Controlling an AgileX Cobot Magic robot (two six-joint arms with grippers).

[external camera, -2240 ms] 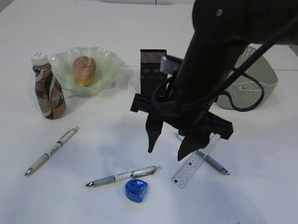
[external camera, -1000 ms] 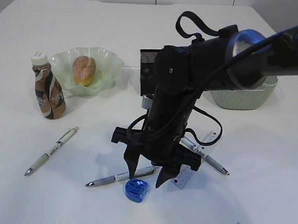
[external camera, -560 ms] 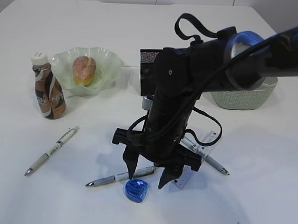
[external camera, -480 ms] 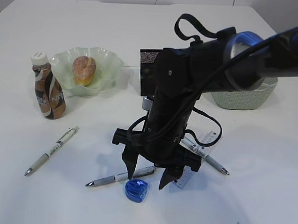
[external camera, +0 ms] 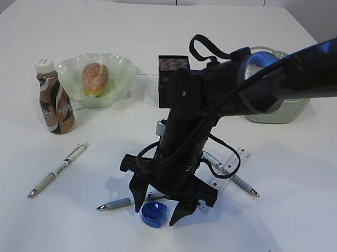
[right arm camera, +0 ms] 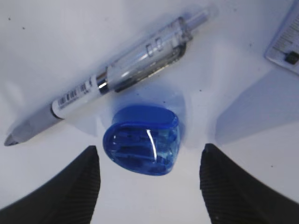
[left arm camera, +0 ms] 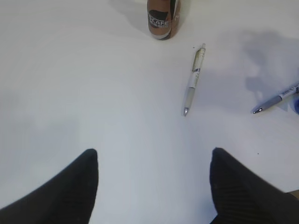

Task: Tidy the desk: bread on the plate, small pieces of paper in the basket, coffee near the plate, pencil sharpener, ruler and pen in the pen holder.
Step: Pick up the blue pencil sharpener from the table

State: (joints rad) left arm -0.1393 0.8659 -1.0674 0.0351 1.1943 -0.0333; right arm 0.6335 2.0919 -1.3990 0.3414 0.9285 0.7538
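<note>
The right tool (external camera: pixel 156 205) hangs spread open straddling the blue pencil sharpener (external camera: pixel 154 213), which lies on the table (external camera: pixel 299 212) directly beneath, apparently untouched. Its rounded end points far, toward the pen (right arm camera: pixel 121 70) just beyond it.

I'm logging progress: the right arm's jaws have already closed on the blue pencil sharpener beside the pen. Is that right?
Not quite. The right wrist view shows the right gripper with its jaws open, standing either side of the blue pencil sharpener, not closed on it. The sharpener does lie beside the pen.
</note>
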